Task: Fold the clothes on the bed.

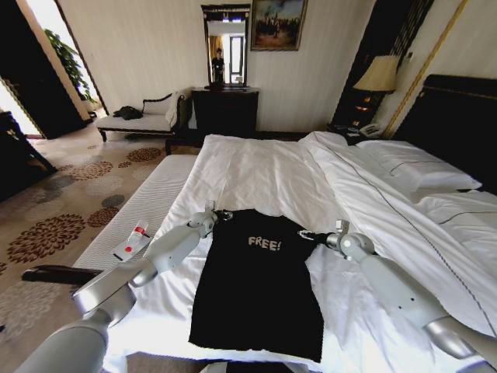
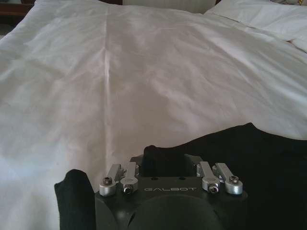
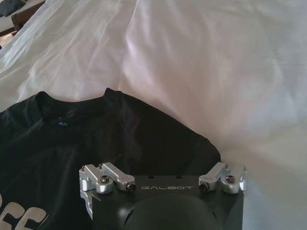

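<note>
Black T-shirt (image 1: pixel 260 287) lies face up on the white duvet of the bed (image 1: pixel 256 167), near its foot, "FREE!" lettering up, collar toward the dresser. Sleeves look spread out; body lies flat, so side folds and the crosswise fold are left. Left claw (image 1: pixel 223 214) sits at the shirt's left shoulder, its fingers half open, black cloth not yet pinched. Right claw (image 1: pixel 304 235) rests at the right shoulder; it is wide open.
</note>
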### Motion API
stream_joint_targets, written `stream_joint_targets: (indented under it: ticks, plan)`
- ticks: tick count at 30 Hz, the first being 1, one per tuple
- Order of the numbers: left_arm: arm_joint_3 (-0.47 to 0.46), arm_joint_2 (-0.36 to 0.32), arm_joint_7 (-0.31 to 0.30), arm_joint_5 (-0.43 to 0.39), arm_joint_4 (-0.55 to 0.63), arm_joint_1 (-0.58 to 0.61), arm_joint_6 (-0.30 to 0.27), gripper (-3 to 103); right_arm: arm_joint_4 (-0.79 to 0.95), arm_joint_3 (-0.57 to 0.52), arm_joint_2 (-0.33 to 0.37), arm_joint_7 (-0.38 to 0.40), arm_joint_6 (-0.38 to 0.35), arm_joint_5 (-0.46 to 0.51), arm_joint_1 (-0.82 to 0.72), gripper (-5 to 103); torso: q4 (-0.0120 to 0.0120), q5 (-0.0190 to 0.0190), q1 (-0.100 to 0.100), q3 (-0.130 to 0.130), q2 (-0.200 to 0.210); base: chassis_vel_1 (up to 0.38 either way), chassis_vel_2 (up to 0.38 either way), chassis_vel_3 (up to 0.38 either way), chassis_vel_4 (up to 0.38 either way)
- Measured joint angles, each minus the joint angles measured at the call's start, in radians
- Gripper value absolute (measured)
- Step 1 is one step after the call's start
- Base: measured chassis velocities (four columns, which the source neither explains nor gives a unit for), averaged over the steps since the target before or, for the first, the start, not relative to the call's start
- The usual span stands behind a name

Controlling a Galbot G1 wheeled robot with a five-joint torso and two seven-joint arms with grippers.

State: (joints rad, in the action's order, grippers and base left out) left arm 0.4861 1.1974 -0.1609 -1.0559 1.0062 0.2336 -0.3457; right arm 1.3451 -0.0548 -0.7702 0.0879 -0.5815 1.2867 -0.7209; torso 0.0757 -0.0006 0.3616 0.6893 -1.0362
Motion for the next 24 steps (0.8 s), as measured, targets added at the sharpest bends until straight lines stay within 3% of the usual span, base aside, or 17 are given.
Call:
stream_joint_targets:
  ticks: [2, 4, 7, 8, 10, 12, 16, 17, 19, 20, 22, 24]
  plan:
    - [0.001, 0.0, -0.004, -0.002, 0.009, 0.006, 0.006, 36, 0.001, -0.001, 0.001, 0.001, 0.0, 0.0, 0.0, 82, -0.0002, 0.0, 0.0, 0.0, 0.0, 0.0, 0.0, 0.0, 0.0]
    - [0.001, 0.0, -0.008, -0.004, 0.015, 0.009, 0.009, 36, 0.001, -0.002, 0.002, 0.001, 0.0, 0.0, -0.001, 77, -0.0002, -0.0001, 0.0, 0.0, 0.0, 0.0, 0.0, 0.0, 0.0]
    - [0.005, -0.01, -0.019, -0.005, 0.042, 0.017, 0.026, 20, 0.002, -0.008, 0.008, 0.001, 0.0, 0.0, -0.006, 60, 0.0, 0.0, 0.0, 0.0, 0.0, 0.0, 0.0, 0.0, 0.0]
    - [0.005, -0.01, -0.019, -0.005, 0.042, 0.017, 0.026, 20, 0.002, -0.008, 0.008, 0.001, 0.0, 0.0, -0.006, 60, 0.0, 0.0, 0.0, 0.0, 0.0, 0.0, 0.0, 0.0, 0.0]
    - [0.01, -0.016, -0.029, -0.007, 0.052, 0.019, 0.028, 9, 0.003, -0.012, 0.009, 0.0, 0.0, -0.001, -0.012, 54, -0.0001, 0.0, 0.0, 0.0, 0.0, 0.0, 0.0, 0.0, 0.0]
    - [0.01, -0.018, -0.039, -0.012, 0.052, 0.019, 0.027, 4, 0.004, -0.016, 0.007, -0.002, 0.0, -0.003, -0.018, 44, -0.0002, 0.0, 0.0, 0.0, 0.0, 0.0, 0.0, 0.0, 0.0]
    - [0.008, -0.023, -0.054, -0.024, 0.053, 0.019, 0.021, 0, 0.01, -0.019, 0.005, -0.005, 0.002, -0.006, -0.025, 33, -0.0002, 0.0, 0.0, 0.0, 0.0, 0.0, 0.0, 0.0, 0.0]
    - [0.008, -0.027, -0.057, -0.025, 0.055, 0.019, 0.02, 0, 0.011, -0.019, 0.004, -0.006, 0.002, -0.006, -0.025, 22, -0.0002, 0.0002, 0.0, 0.0, 0.0, 0.0, 0.0, 0.0, 0.0]
    - [0.007, -0.03, -0.058, -0.027, 0.058, 0.02, 0.019, 0, 0.011, -0.019, 0.003, -0.007, 0.003, -0.006, -0.024, 22, -0.0001, 0.0003, 0.0, 0.0, 0.0, 0.0, 0.0, 0.0, 0.0]
    - [0.007, -0.033, -0.059, -0.027, 0.06, 0.023, 0.02, 0, 0.009, -0.019, 0.003, -0.008, 0.005, -0.005, -0.018, 12, -0.0002, 0.0002, 0.0, 0.0, 0.0, 0.0, 0.0, 0.0, 0.0]
    - [0.006, -0.036, -0.059, -0.027, 0.062, 0.024, 0.02, 0, 0.008, -0.017, 0.003, -0.009, 0.009, -0.006, -0.013, 12, -0.0002, 0.0001, 0.0, 0.0, 0.0, 0.0, 0.0, 0.0, 0.0]
    - [0.005, -0.039, -0.059, -0.026, 0.065, 0.026, 0.026, 0, 0.004, -0.012, 0.004, -0.014, 0.021, -0.013, -0.003, 3, -0.0004, 0.0001, 0.0, 0.0, 0.0, 0.0, 0.0, 0.0, 0.0]
